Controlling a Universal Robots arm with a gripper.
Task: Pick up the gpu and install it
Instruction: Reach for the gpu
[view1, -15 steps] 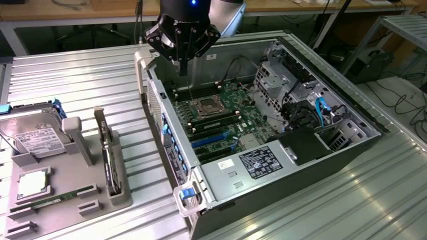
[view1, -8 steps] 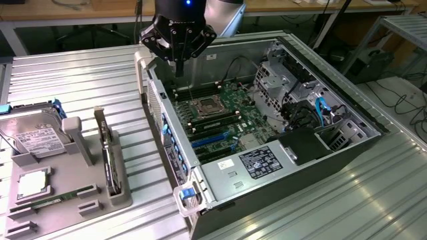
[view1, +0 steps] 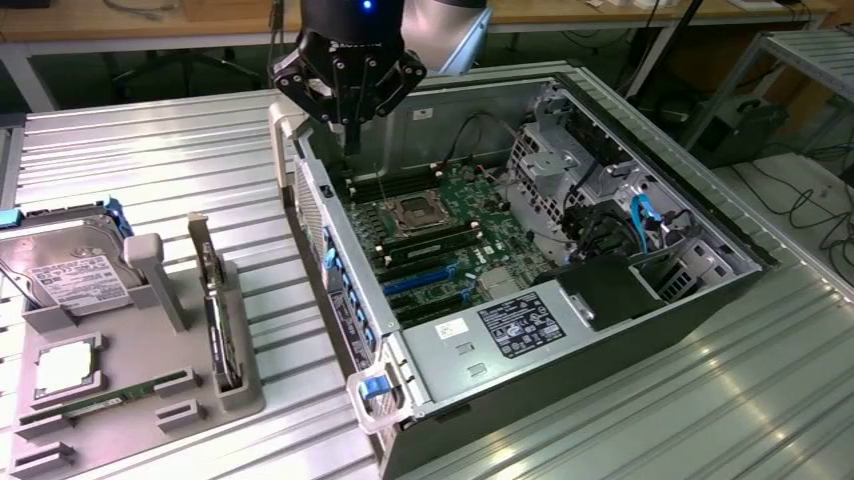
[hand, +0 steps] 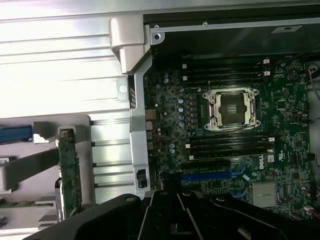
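The gpu (view1: 214, 305) stands on its edge in a slot of the grey holder (view1: 247, 385) at the exterior view's left, beside the open computer case (view1: 441, 350). In the wrist view the gpu (hand: 68, 172) is seen edge-on, a thin card next to the case's side wall. My gripper (view1: 350, 135) hangs above the far corner of the case, over the motherboard (view1: 441, 235), well away from the gpu. Its fingers are shut together and hold nothing. The black gripper (hand: 172, 200) body crosses the bottom of the wrist view, below the blue card slots (hand: 212, 176).
The grey holder also carries a hard drive (view1: 67, 275), a processor chip (view1: 60, 365) and a green memory stick (view1: 114, 398). Inside the case are the processor socket (view1: 411, 210), blue slots (view1: 427, 280), drive cages (view1: 574, 165) and cables. The table (view1: 160, 160) is slatted metal.
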